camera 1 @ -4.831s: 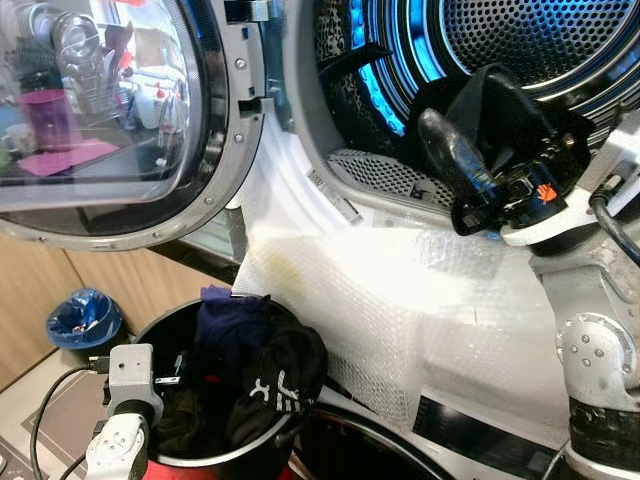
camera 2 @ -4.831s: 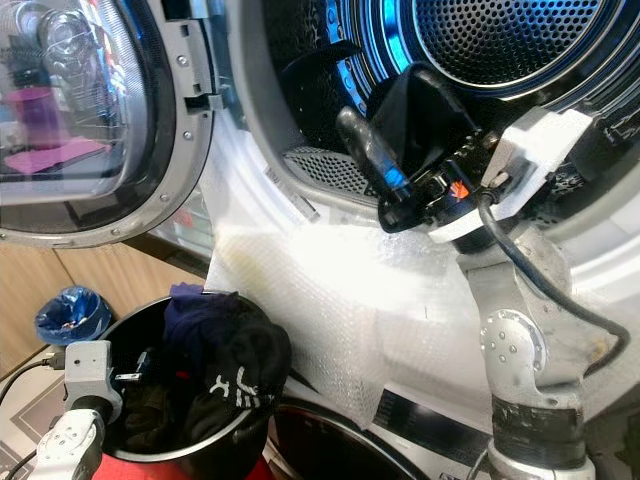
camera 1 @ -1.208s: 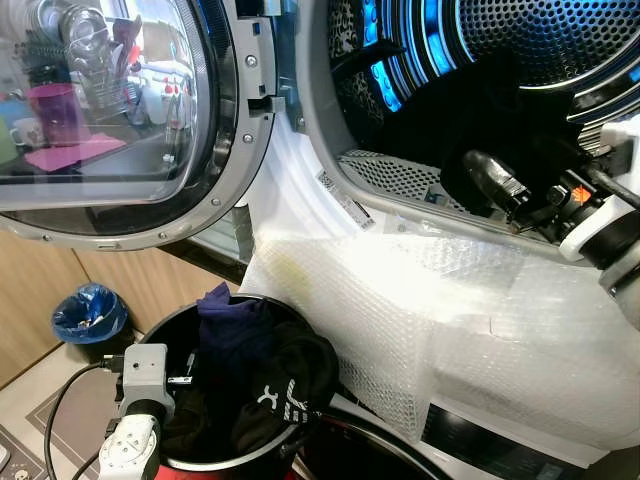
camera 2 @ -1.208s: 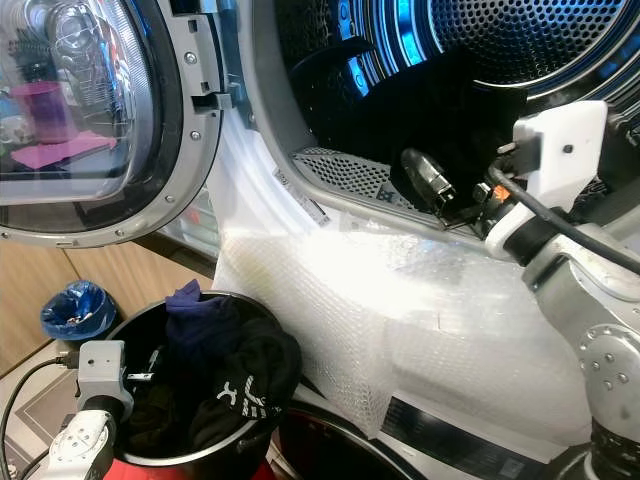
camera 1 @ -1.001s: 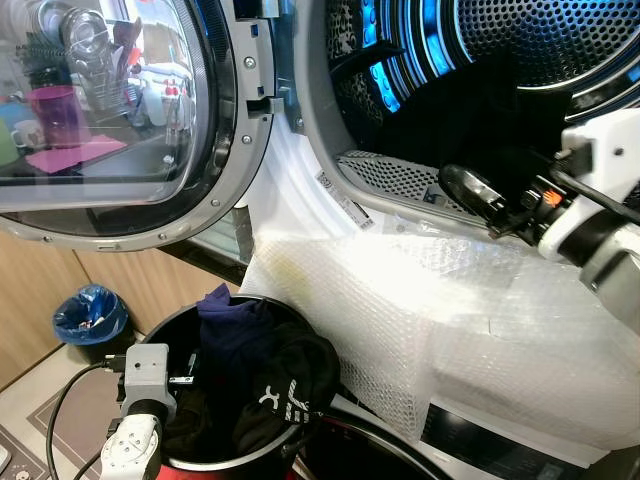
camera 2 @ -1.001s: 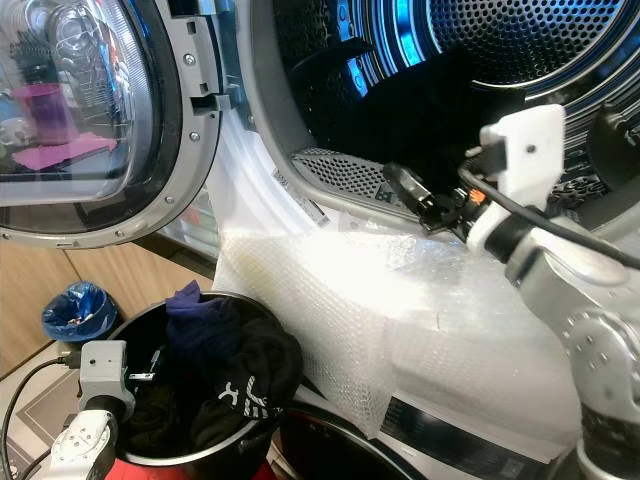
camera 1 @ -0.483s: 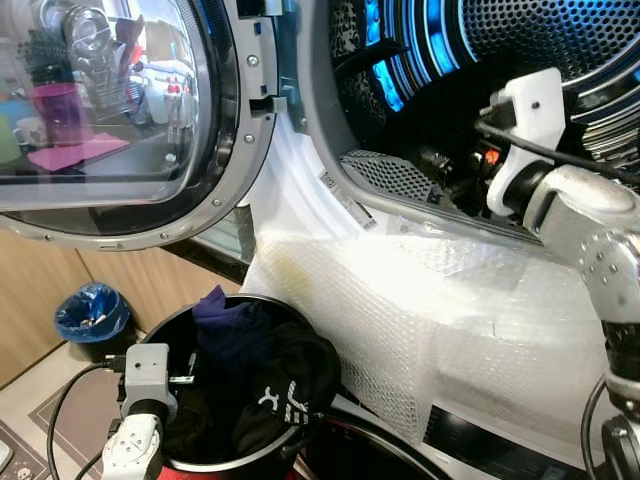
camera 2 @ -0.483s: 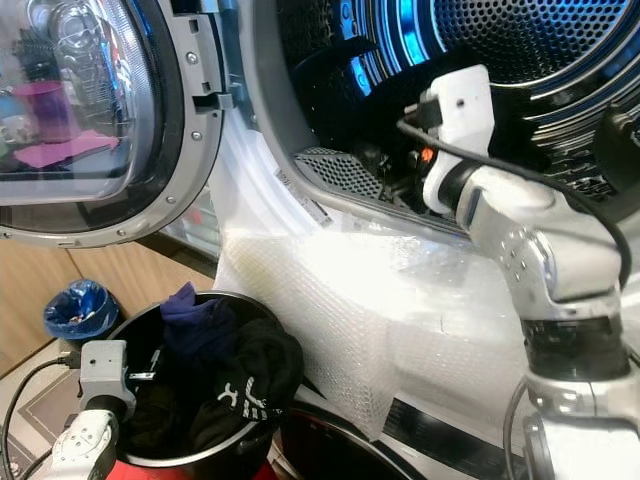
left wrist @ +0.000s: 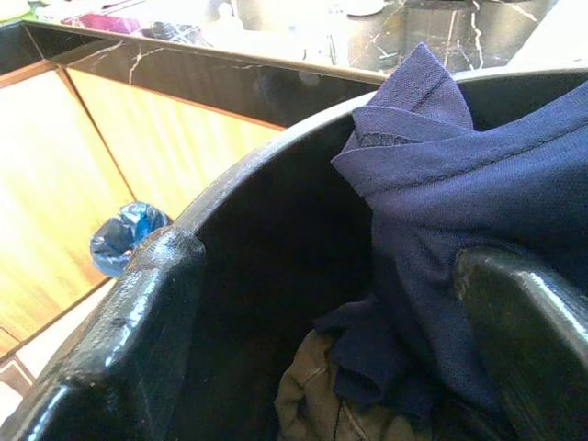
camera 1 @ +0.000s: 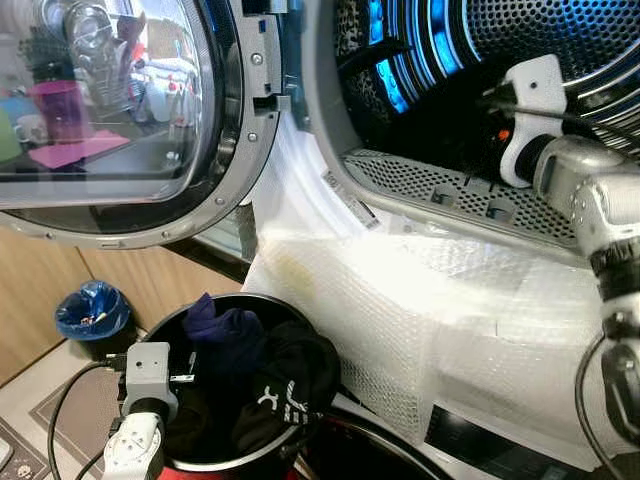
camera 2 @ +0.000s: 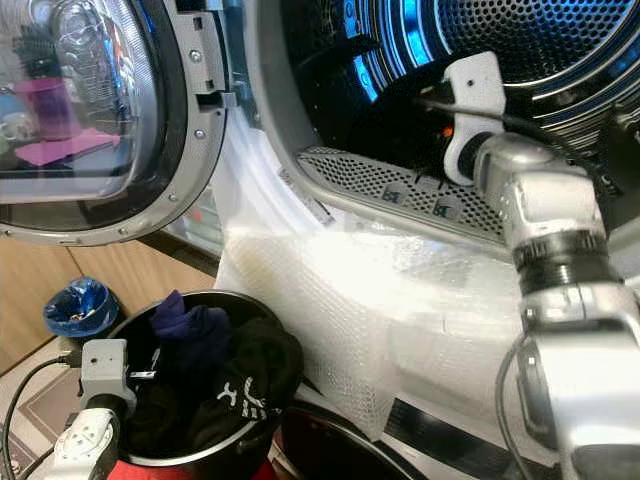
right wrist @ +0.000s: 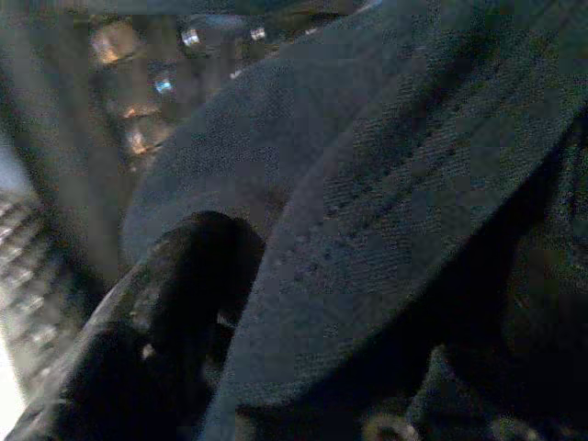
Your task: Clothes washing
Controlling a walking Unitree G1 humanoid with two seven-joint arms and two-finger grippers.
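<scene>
The washer's drum point(camera 1: 570, 40) stands open, lit blue. My right arm point(camera 1: 565, 175) reaches over the lip into it, toward a dark garment point(camera 1: 440, 125) lying inside. In the right wrist view that dark cloth point(right wrist: 386, 211) lies across my open right gripper point(right wrist: 367, 303), pressed against one finger point(right wrist: 175, 303). Below left, a black basket point(camera 1: 165, 322) holds a navy garment point(camera 1: 225, 330) and a black one with a white logo point(camera 1: 285, 385). My left gripper point(left wrist: 331, 303) hangs open inside the basket, with the navy cloth point(left wrist: 459, 193) between its fingers.
The round glass door point(camera 1: 110, 110) is swung open to the left. Bubble wrap point(camera 1: 450, 300) covers the washer's front below the opening. A small bin with a blue bag point(camera 1: 90, 310) stands on the floor by wooden panelling, left of the basket.
My right arm swung left from the drum's lip and pushed deeper inside, hiding its gripper in the head views. The navy garment in the basket sank a little lower.
</scene>
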